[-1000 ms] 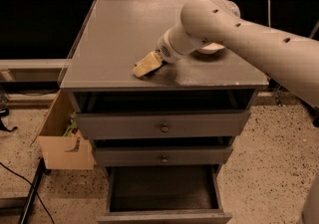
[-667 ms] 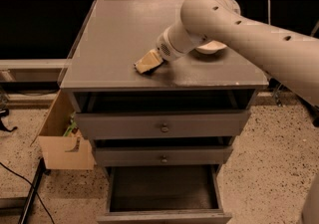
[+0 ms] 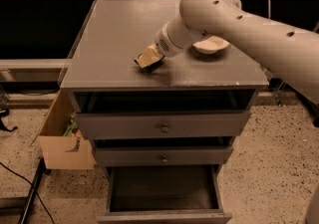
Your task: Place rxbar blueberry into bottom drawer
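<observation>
The gripper (image 3: 148,57) sits low on the cabinet top (image 3: 109,34), angled down; can't tell if it's spread or clamped; can't spot the rxbar blueberry either. Off left, a cardboard box (image 3: 62,148) with something green inside; the bottom drawer (image 3: 164,216) stands pulled out, dark, seemingly empty, ready to receive; right, a cream bowl (image 3: 214,46), contents hidden.
</observation>
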